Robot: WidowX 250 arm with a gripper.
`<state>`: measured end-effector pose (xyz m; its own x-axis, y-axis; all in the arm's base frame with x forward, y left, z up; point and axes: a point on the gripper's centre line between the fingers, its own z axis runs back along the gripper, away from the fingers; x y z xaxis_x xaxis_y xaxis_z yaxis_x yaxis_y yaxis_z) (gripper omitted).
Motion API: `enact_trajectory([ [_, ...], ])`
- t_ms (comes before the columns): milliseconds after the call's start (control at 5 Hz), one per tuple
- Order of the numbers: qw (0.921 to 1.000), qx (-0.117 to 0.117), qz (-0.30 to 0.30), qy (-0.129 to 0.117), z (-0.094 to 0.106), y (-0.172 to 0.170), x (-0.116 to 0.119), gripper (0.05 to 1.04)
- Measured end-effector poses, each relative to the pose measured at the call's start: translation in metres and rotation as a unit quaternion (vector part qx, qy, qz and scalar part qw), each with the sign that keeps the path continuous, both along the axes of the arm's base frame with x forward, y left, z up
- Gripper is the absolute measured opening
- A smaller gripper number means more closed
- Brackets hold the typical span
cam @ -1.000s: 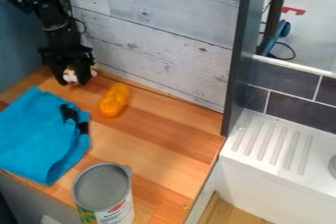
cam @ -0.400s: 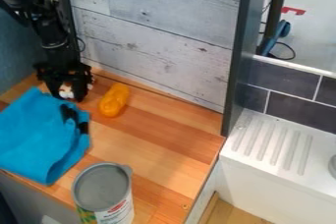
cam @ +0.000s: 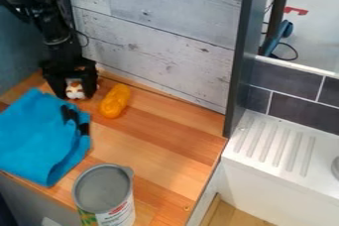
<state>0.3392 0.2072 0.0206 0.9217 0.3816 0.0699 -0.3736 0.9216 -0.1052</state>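
- Camera view: blue cloth (cam: 39, 138) reaches the counter's (cam: 155, 136) near edge.
- Gripper (cam: 74, 91), near the back wall (cam: 159, 46), grasps a brown-and-white toy (cam: 75, 91).
- Can (cam: 102, 188) stands at the near edge.
- Orange object (cam: 115, 102) lies just beside the gripper; wood spans rightward to the dark upright panel (cam: 240, 56).

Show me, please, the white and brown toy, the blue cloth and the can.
White and brown toy (cam: 75, 91): camera view, on its visible middle.
Blue cloth (cam: 41, 137): camera view, middle of the fabric.
Can (cam: 103, 193): camera view, on its grey top.
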Motion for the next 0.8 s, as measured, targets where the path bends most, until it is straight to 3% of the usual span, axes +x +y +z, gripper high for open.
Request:
enact_trajectory([
  [200,0.9994,0.007,-0.004,-0.034,0.036,-0.001,0.005,1.002],
  [400,0.9985,0.014,-0.029,-0.045,0.068,-0.009,-0.006,1.001],
  [600,0.9984,0.021,-0.045,-0.027,0.091,-0.026,-0.036,1.001],
  [800,0.9956,-0.001,-0.091,0.024,0.091,-0.062,-0.072,1.001],
])
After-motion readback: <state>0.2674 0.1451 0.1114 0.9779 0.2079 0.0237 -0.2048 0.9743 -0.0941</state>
